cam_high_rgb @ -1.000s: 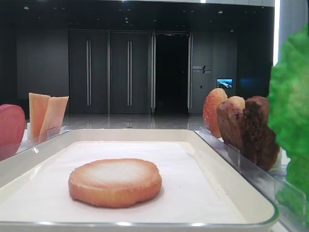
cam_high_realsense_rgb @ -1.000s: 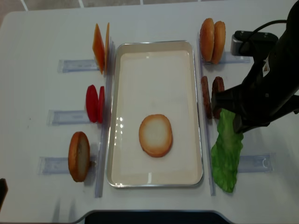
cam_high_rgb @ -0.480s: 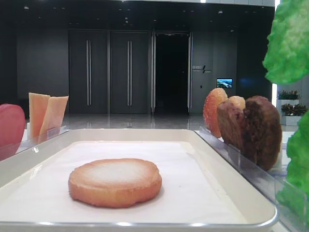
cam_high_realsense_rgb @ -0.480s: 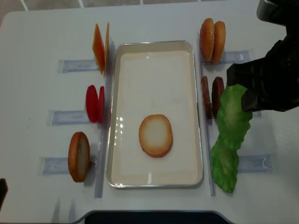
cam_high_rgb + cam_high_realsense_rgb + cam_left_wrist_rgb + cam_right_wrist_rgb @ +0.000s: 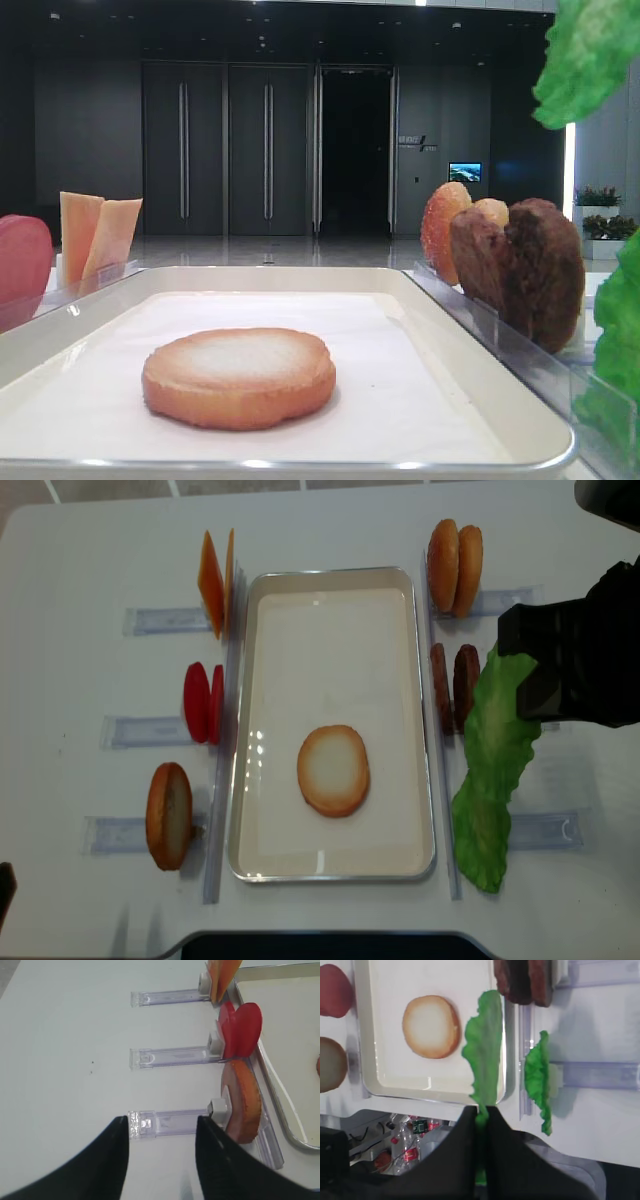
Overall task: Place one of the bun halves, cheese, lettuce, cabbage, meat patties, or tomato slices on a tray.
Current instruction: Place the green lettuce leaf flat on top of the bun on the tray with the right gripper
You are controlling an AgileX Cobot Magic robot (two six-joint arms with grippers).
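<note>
Dim lobby or showroom, tall dark doors (image 5: 225, 150), white table (image 5: 90, 540)

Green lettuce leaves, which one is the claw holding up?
The ruffled green lettuce leaf hanging from the right claw, lifted off the table. The other green leaf stands in its clear holder beside the white tray.

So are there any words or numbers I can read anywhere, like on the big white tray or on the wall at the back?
Nothing can be read here.
Small pale sign on the dark back wall: too small and blurred to read.
Little glowing blue screen beside it: shows a picture, no legible words.
Large white rounded tray and clear plastic holder strips: no print visible.
</note>
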